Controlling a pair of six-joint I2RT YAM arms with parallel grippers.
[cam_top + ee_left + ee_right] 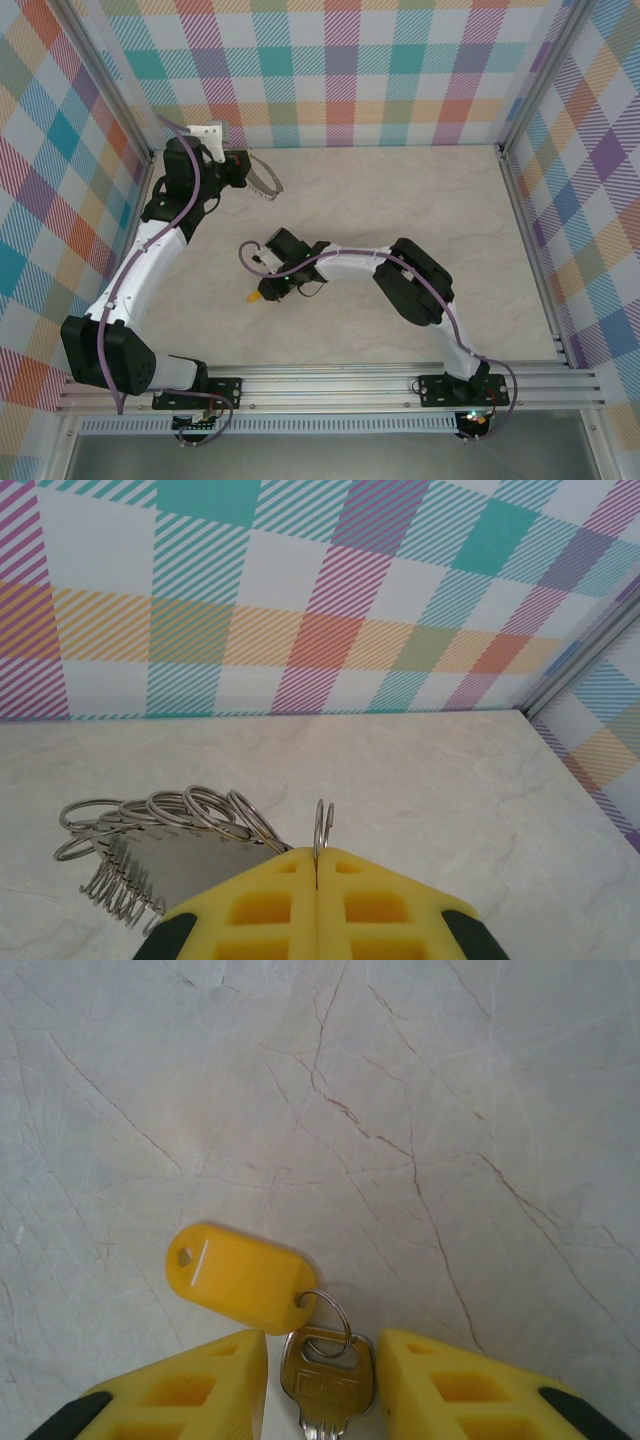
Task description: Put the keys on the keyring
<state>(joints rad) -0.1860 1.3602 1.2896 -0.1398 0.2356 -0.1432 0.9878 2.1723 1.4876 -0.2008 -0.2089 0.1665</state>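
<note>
Marble table (420, 1080): one key (322, 1380) (yellow-tagged), many rings (170, 830).

One silver key (322, 1385) and one yellow plastic tag (238, 1278) share a single small split ring (330, 1320) — the lone set seen from the right wrist. Seen from the left wrist, one metal strip (175, 865) carries a row of rings — about eight along its top edge, more below, too bunched to count — with one further ring (323, 830) standing apart.
</note>
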